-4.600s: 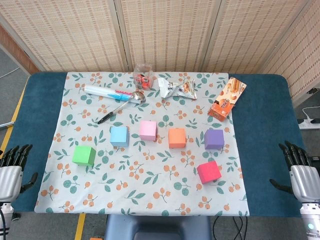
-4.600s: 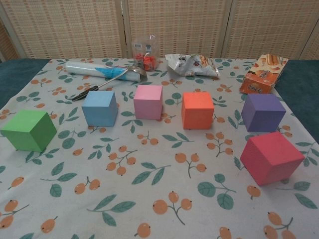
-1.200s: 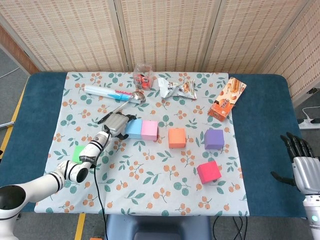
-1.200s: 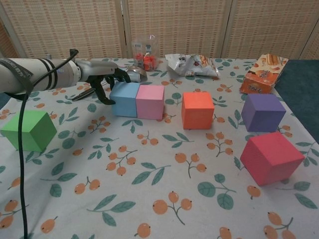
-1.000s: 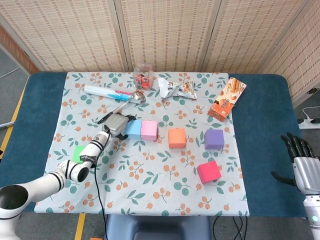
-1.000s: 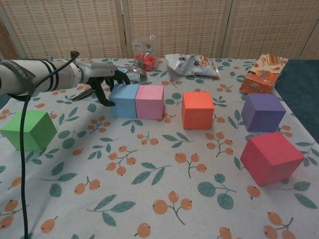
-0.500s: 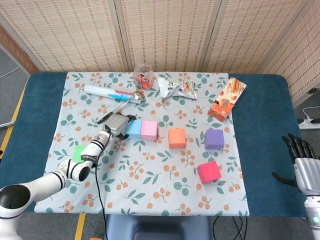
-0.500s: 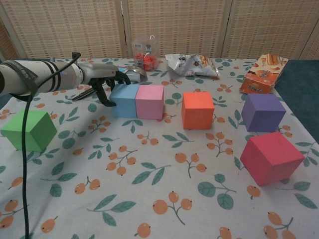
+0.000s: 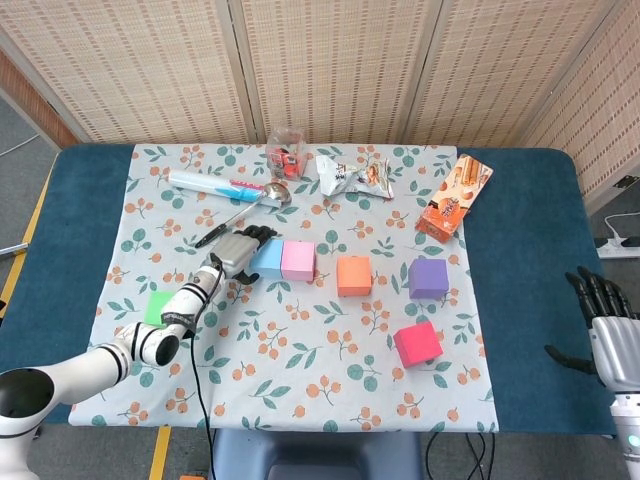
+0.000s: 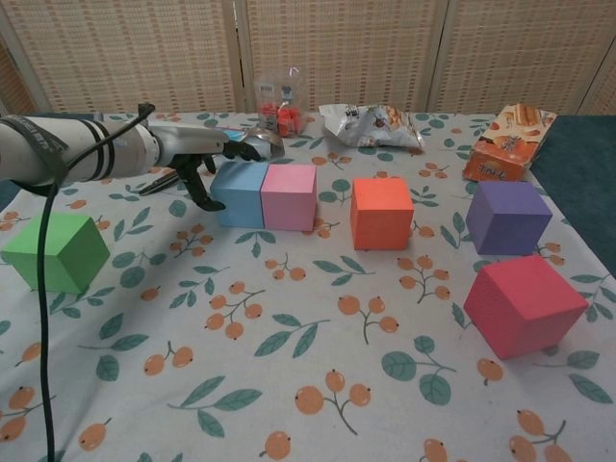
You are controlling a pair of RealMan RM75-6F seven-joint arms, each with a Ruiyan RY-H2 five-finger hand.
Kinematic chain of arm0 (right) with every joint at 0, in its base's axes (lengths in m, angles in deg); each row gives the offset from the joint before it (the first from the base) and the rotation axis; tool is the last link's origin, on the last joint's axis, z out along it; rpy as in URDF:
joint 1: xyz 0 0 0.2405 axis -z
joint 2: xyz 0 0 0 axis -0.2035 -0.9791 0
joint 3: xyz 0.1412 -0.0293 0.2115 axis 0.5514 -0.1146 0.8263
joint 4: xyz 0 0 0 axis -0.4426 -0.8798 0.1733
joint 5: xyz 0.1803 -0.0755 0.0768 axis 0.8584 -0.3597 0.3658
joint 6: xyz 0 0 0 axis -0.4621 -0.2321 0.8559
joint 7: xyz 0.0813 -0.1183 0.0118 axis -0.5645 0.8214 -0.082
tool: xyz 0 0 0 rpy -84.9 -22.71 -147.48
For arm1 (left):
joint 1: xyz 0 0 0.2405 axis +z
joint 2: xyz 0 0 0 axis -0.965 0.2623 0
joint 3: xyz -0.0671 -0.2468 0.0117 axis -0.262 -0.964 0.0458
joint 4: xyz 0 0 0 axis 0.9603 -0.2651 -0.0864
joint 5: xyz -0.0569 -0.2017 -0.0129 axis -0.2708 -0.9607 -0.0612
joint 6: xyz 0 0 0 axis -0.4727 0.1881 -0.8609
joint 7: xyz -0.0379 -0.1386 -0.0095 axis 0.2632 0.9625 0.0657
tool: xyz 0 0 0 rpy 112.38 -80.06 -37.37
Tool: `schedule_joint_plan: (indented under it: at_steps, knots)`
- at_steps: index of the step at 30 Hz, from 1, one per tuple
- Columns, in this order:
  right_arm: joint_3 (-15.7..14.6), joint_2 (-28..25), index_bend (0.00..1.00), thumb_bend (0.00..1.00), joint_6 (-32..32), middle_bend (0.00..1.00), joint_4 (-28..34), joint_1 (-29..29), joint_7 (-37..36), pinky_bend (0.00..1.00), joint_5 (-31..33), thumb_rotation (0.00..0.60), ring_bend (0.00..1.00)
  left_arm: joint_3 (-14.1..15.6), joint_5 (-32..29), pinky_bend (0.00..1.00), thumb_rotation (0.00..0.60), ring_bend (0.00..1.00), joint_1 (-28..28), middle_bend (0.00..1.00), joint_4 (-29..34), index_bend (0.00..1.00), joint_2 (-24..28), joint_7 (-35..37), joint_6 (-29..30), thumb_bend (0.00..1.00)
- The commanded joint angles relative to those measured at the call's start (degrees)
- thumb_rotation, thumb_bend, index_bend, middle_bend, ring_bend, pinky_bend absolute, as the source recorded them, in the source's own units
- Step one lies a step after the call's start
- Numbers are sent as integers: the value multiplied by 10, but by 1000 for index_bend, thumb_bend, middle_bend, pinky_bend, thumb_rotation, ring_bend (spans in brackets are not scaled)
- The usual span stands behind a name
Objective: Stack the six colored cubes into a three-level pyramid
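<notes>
The blue cube [image 9: 266, 259] [image 10: 241, 193] stands flush against the pink cube [image 9: 298, 261] [image 10: 289, 196]. My left hand [image 9: 237, 255] [image 10: 197, 154] is at the blue cube's left side. Its fingers are stretched out along the cube's far edge, its thumb hangs down by the left face, and it holds nothing. To the right stand the orange cube [image 9: 354, 275] [image 10: 382, 213] and the purple cube [image 9: 428, 278] [image 10: 507, 218]. The red cube [image 9: 418, 344] [image 10: 525, 305] sits nearer me. The green cube [image 9: 155, 305] [image 10: 56, 252] is at the left, partly behind my forearm. My right hand [image 9: 610, 330] hangs open past the table's right edge.
Along the back of the flowered cloth [image 9: 300, 380] lie a plastic-wrapped roll [image 9: 215, 184], a spoon [image 9: 245, 210], a small jar [image 9: 287, 150], a snack bag [image 9: 352, 176] and a biscuit box [image 9: 454, 198]. My left forearm and its cable cross the cloth's left part.
My left arm reached in and slid the blue cube right against the pink one. In the last half second its curled fingers have straightened. The right hand has barely moved.
</notes>
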State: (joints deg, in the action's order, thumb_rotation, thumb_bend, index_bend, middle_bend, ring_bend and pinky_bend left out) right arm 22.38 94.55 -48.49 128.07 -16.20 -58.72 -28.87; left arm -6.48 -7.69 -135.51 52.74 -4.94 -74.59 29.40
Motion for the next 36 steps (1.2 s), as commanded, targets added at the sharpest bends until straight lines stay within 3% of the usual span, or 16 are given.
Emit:
schedule_joint_plan:
  at_steps: [1,7,13,21,29,36]
  knots:
    - [-1,-3,0,0,4,112,2,-3,-1,181,-4,600,26,-2,-5,142,600,0,9,0,25,0,17,-1,19,362]
    - [0,-34,3,0,60,115,23,-55,-45,182,-54,600,26,-7,1,120,600,0,54,0,129,0,97,-2,97,362]
    - [26,-26,137,0,187,228,40,-167,-65,207,-73,600,48,9,31,115,600,0,113,0,221,0,159,-33,208,361]
    - [72,71,105,0,376,228,10,-309,-35,215,32,600,54,44,110,112,600,0,169,0,307,50,212,-55,295,361]
    - [99,184,143,0,447,227,-73,-398,55,215,150,600,53,62,177,112,600,0,203,0,359,56,249,-38,335,360]
    - [98,238,182,0,484,226,-148,-443,97,215,235,600,55,61,195,110,600,0,215,0,376,56,267,-7,335,361]
